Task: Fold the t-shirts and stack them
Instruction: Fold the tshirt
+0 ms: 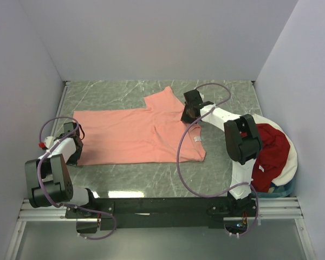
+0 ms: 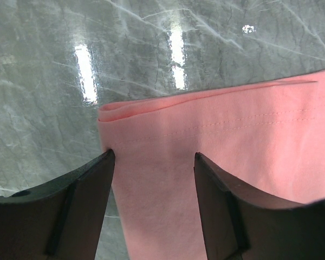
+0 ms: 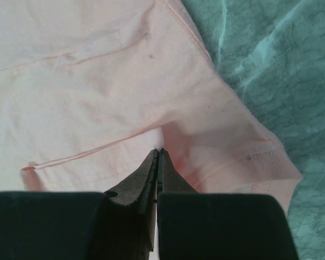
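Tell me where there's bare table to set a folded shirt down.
Bare table runs along the far side, between the pink shirt and the back wall, and in a strip between the shirt and the base rail. Crowded on the right: the right arm and basket with the red shirt.

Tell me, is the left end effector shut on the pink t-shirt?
No, the left end effector is open, its jaws wide apart with a corner of the salmon-pink t-shirt showing between them.
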`<state>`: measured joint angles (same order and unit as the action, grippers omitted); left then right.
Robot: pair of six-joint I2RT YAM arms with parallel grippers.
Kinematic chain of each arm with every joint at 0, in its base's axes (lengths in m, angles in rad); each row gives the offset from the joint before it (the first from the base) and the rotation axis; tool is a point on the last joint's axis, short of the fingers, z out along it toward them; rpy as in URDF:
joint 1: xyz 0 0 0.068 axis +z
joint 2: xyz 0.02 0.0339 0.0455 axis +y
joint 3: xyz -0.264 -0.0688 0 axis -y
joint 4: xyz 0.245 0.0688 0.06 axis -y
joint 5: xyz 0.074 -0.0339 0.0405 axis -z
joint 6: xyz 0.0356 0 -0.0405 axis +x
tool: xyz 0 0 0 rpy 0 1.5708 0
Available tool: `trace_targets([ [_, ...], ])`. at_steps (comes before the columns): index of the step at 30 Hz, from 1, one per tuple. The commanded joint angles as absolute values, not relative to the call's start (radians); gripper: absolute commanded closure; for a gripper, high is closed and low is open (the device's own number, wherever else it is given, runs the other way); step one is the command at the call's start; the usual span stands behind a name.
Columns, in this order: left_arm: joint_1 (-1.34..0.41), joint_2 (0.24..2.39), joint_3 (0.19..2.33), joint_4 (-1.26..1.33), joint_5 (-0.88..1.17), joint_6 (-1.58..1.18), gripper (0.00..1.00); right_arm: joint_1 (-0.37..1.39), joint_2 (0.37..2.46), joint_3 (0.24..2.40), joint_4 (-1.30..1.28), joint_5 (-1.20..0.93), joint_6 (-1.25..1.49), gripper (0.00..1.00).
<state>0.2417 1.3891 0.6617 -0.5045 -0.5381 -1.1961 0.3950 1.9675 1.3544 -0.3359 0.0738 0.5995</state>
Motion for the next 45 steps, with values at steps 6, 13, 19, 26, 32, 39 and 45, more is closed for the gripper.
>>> trace_targets([
  [6,0.249,1.405,0.629,-0.491,-0.483,-1.204,0.33,0.403,1.924,1.468,-0.370,0.104,0.569,1.00],
  [13,0.249,1.405,0.629,-0.491,-0.485,-1.204,0.33,0.405,1.951,1.532,-0.403,0.113,0.555,1.00],
  [19,0.249,1.404,0.629,-0.491,-0.485,-1.206,0.33,0.408,1.977,1.568,-0.425,0.120,0.548,1.00],
  [26,0.250,1.396,0.626,-0.491,-0.486,-1.207,0.33,0.408,1.980,1.511,-0.410,0.123,0.557,1.00],
  [32,0.249,1.358,0.615,-0.483,-0.486,-1.195,0.31,0.408,1.964,1.513,-0.457,0.150,0.546,0.54],
  [39,0.244,1.224,0.638,-0.517,-0.456,-1.203,0.32,0.433,1.683,1.254,-0.422,0.129,0.615,0.49],
  [45,0.126,1.120,0.727,-0.606,-0.511,-1.279,0.30,0.501,1.525,0.985,-0.263,0.052,0.744,0.50],
])
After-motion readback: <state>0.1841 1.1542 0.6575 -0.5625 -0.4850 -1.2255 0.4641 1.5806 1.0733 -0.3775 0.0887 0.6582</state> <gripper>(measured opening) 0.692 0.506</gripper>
